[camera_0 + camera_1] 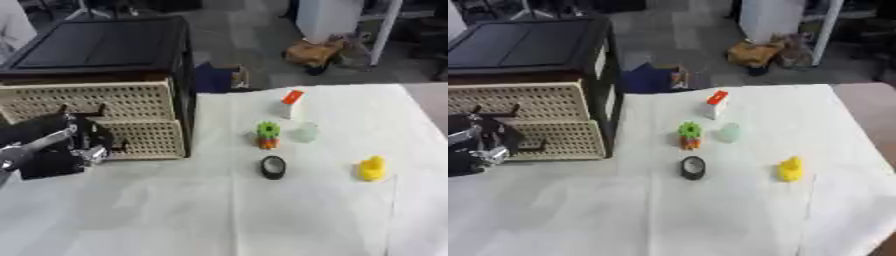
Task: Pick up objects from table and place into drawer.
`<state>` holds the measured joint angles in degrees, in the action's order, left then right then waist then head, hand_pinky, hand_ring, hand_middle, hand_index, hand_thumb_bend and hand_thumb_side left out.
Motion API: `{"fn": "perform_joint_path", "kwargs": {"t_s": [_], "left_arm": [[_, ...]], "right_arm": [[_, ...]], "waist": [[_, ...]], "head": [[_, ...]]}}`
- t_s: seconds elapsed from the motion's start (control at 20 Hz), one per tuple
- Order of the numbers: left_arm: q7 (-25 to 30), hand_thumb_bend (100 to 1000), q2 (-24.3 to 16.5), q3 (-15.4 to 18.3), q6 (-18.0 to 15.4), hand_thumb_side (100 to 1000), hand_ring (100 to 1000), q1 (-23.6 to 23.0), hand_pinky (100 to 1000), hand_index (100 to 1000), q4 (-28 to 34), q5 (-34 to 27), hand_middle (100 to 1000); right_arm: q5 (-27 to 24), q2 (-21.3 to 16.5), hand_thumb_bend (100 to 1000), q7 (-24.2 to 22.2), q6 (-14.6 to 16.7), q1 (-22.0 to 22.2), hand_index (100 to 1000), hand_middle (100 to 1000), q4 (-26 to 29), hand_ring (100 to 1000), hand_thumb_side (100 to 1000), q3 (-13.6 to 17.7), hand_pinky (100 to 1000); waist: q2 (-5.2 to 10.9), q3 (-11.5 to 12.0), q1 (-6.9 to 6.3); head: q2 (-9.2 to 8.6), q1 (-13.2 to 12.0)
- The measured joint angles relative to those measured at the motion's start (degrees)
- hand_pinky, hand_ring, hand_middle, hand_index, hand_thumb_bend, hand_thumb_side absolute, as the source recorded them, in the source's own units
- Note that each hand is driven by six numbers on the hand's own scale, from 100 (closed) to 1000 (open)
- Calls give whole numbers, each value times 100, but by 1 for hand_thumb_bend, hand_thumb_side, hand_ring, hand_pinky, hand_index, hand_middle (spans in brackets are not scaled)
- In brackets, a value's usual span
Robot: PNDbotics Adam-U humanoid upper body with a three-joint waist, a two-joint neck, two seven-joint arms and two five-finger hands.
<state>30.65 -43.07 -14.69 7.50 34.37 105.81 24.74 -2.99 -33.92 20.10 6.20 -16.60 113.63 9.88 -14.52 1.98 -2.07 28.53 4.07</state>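
drawers (pixel 96 117): cream lattice fronts in black cabinet (pixel 105 45), counter's left, contents hidden | counter (pixel 262 210): yellow duck (pixel 373 168), black ring (pixel 273 167), green-orange toy (pixel 268 135), pale cup (pixel 305 132), white box with red top (pixel 291 102), mid-right, none in drawers | left hand (pixel 83 142): at lower drawer front, fingers' state cannot be told
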Motion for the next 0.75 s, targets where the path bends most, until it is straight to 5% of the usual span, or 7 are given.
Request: {"fn": "perform_joint_path", "kwargs": {"t_s": [0.35, 0.55, 0.75], "left_arm": [[10, 100, 132, 339, -102, 1000, 382, -311, 306, 732, 744, -413, 485], [-247, 100, 871, 675, -290, 1000, 388, -313, 335, 747, 775, -920, 493], [-1257, 100, 1745, 1077, -393, 1000, 460, -384, 423, 781, 775, -1524, 552]], "right_arm": [[-16, 47, 298, 27, -2, 27, 894, 634, 0, 615, 1000, 2, 702], [-32, 100, 267, 27, -30, 48, 897, 632, 0, 610, 1000, 3, 700], [-79, 204, 256, 31, -49, 39, 901, 628, 0, 602, 998, 4, 680]], "waist": [[79, 85, 13], [132, 156, 31], [145, 202, 46]], "head": [[40, 187], [101, 286], [170, 372]]}}
